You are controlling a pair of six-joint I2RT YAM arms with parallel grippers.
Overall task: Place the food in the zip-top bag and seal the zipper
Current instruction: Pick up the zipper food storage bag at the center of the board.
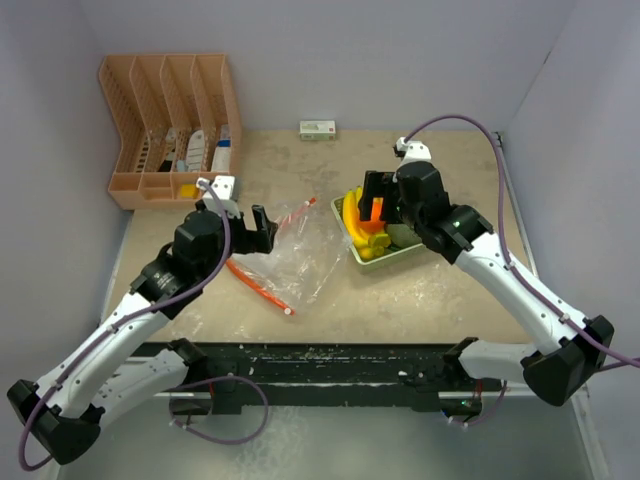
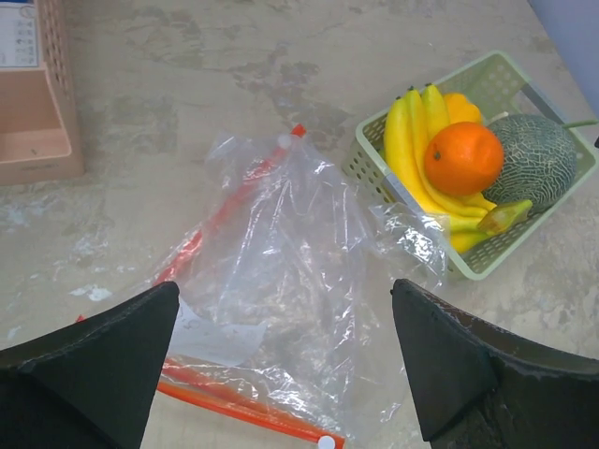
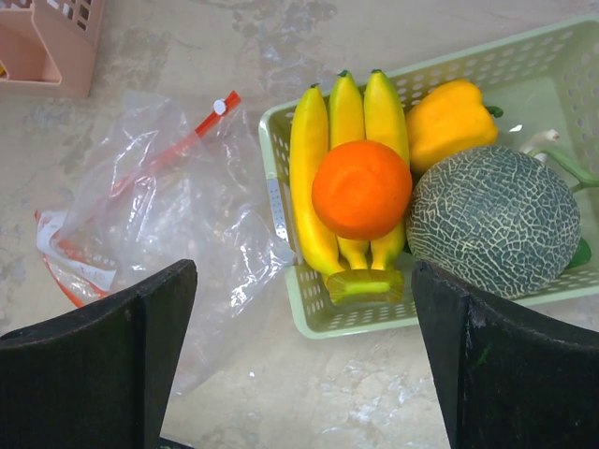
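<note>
A clear zip-top bag [image 1: 290,255] with an orange-red zipper lies crumpled and flat on the table; it also shows in the left wrist view [image 2: 290,271] and right wrist view [image 3: 159,215]. Right of it, a pale green tray [image 3: 309,323] holds yellow bananas [image 3: 314,168], an orange [image 3: 361,189], a netted green melon [image 3: 494,220], a yellow pepper [image 3: 449,117], a green slice [image 3: 365,283] and a white bulb [image 3: 545,142]. My left gripper [image 2: 285,288] hovers open over the bag's near part. My right gripper [image 3: 304,269] hovers open over the tray's near-left corner. Both are empty.
A peach slotted rack [image 1: 165,125] with small packets stands at the back left. A small white box [image 1: 318,129] lies by the back wall. Walls close the table on the left, back and right. The tray [image 1: 375,265] touches the bag's right edge.
</note>
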